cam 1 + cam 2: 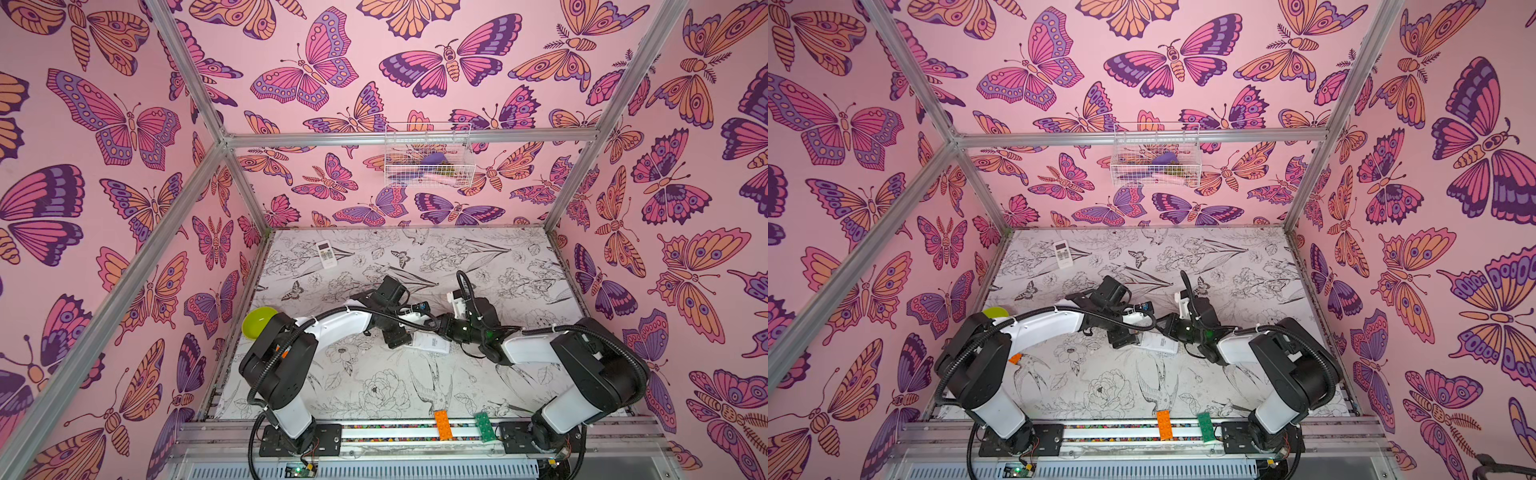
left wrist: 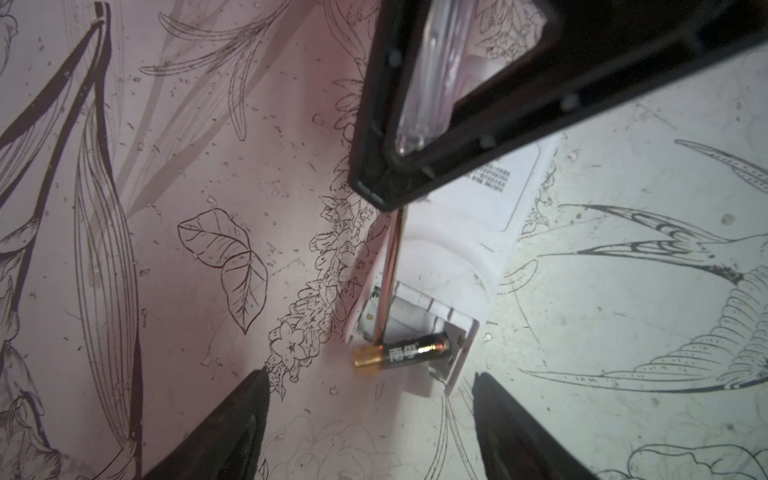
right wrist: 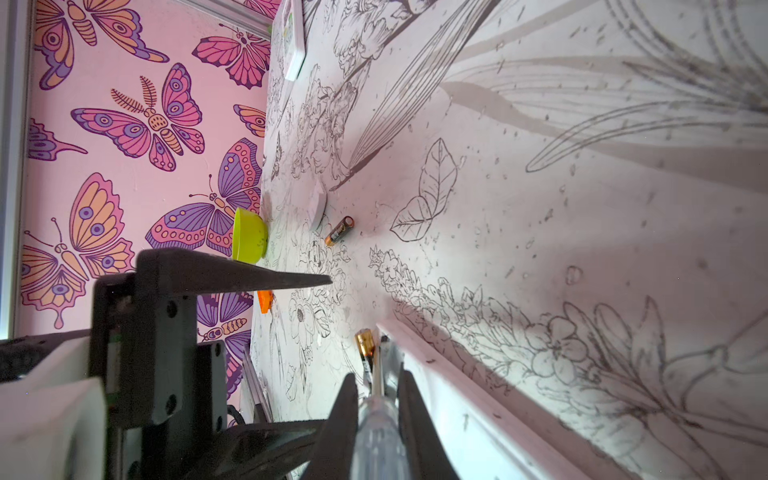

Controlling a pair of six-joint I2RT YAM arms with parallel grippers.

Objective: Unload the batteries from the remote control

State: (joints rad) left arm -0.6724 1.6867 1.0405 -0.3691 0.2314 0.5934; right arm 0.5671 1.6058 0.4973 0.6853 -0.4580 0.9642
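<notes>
Jutting frm remote (image 2: 453, 257), battery (image 2: 409, 352) ahead of left hand (image 2: 370, 376)

Screwdriver (image 2: 388, 274) and right gripper (image 2: 380, 197) at the battery (image 2: 403, 353) — bare table (image 2: 166, 291) alongside.

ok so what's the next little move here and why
Probably ease the open left tool forward and close it on the battery. It lies half out of the open compartment of the remote, gold end past the edge, with the screwdriver held by the right tool touching it.
</notes>
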